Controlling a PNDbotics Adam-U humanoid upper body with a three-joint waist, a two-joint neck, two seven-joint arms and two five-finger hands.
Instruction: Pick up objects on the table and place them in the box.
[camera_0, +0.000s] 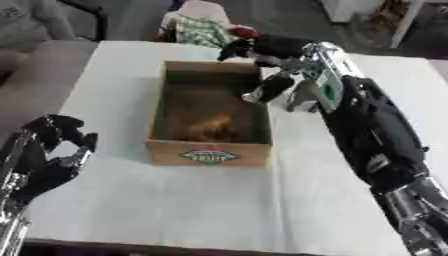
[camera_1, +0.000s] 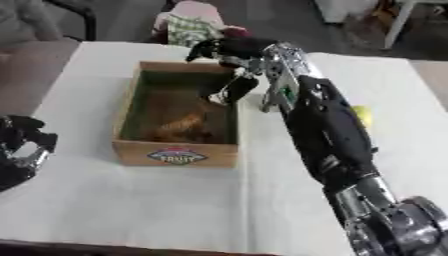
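While the left hand (camera_0: 52, 150) idles at the lower left edge of the white table (camera_0: 201, 210), fingers loosely curled upward, holding nothing. Box (camera_0: 208, 152) mid-table, label on near wall, a brownish object (camera_0: 213, 127) lying inside. Small yellow object (camera_1: 361, 116) on table right of the arm. Right hand (camera_1: 229, 52) at box's far right corner; fingers blurred, grip cannot be told.
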